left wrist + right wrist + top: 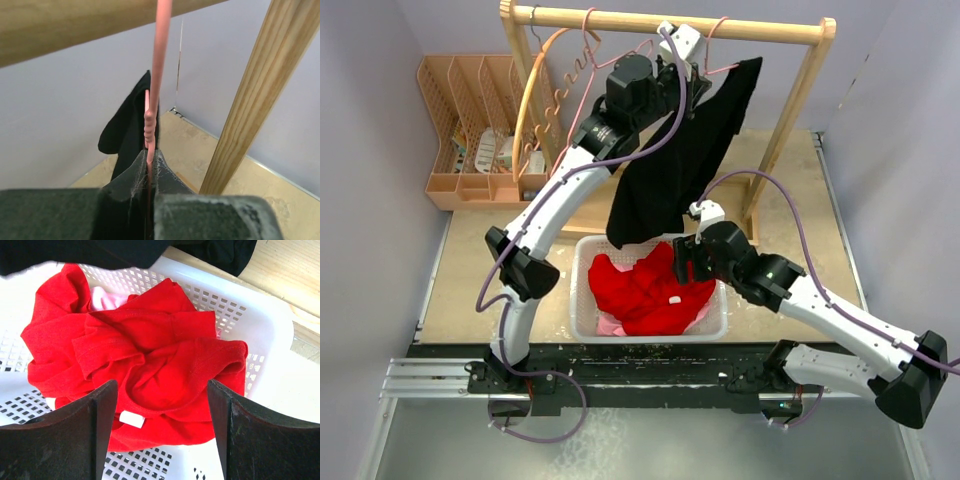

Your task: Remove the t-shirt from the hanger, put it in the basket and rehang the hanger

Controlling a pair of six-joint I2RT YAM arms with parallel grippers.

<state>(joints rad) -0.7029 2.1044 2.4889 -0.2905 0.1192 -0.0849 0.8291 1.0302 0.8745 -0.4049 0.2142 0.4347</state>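
A black t-shirt (pixel 680 160) hangs on a pink hanger (pixel 717 45) from the wooden rail (pixel 760 30). Its lower hem droops over the white basket (pixel 582 300). My left gripper (pixel 698 85) is up at the rail, shut on the hanger's pink wire (pixel 159 60) just below its hook. In the left wrist view the gripper (pixel 151 159) has the black t-shirt (pixel 125 130) hanging beyond it. My right gripper (pixel 682 258) is open and empty, low over the basket. In the right wrist view the gripper (pixel 161 390) hovers above a crumpled red shirt (pixel 150 345).
The rack's right post (pixel 790 110) stands close to the shirt, and it also shows in the left wrist view (pixel 255 100). Empty orange and pink hangers (pixel 555 90) hang at the rail's left end. An orange organiser (pixel 470 110) sits at the back left. The red shirt (pixel 645 285) fills the basket (pixel 270 315).
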